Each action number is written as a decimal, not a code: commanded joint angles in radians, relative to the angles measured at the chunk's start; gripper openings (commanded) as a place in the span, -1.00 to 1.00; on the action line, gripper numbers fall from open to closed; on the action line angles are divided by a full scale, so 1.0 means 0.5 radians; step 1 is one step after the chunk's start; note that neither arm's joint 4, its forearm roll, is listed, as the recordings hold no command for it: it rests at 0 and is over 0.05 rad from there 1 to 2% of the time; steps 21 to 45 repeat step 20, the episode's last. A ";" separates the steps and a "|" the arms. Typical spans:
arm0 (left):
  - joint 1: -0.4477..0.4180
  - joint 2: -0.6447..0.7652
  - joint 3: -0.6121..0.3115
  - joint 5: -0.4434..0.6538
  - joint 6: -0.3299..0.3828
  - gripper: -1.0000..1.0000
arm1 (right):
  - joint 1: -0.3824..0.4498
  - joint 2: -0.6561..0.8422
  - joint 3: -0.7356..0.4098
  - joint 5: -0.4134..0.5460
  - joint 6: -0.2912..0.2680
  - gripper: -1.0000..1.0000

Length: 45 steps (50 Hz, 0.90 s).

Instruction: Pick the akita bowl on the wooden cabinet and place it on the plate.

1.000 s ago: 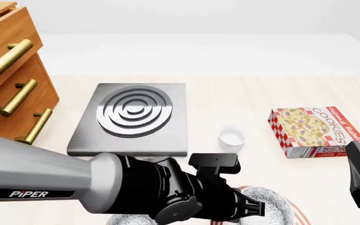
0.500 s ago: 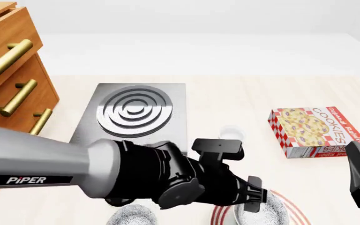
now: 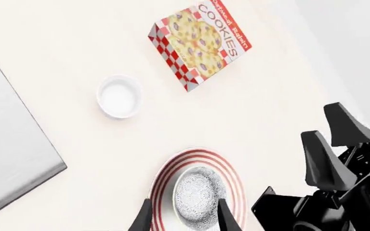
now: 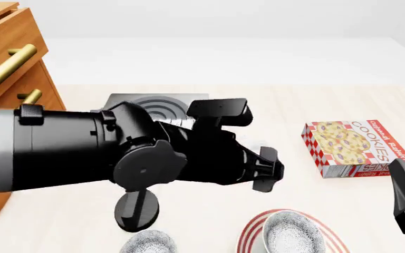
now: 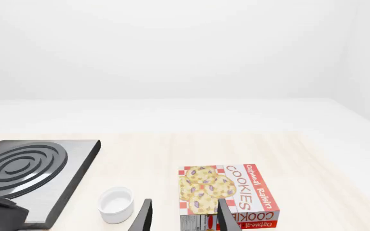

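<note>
Front view, item list: akita bowl (image 4: 292, 237) seated on the plate (image 4: 248, 237) at the table's near edge, a twin bowl (image 4: 148, 243) on the table beside it, and the wooden cabinet (image 4: 6, 58) at the far left corner. Left hand (image 3: 183, 219): fingers apart, now lifted clear above the bowl it was lower over a second ago, which suggests release is done and placement complete. Right hand (image 5: 183, 216): fingers apart, empty, idle above the cookie box (image 5: 227, 195) near the table's right edge.
</note>
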 commanded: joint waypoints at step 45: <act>0.235 -1.231 0.406 -0.227 0.396 1.00 | 0.000 0.000 0.000 0.000 -0.001 1.00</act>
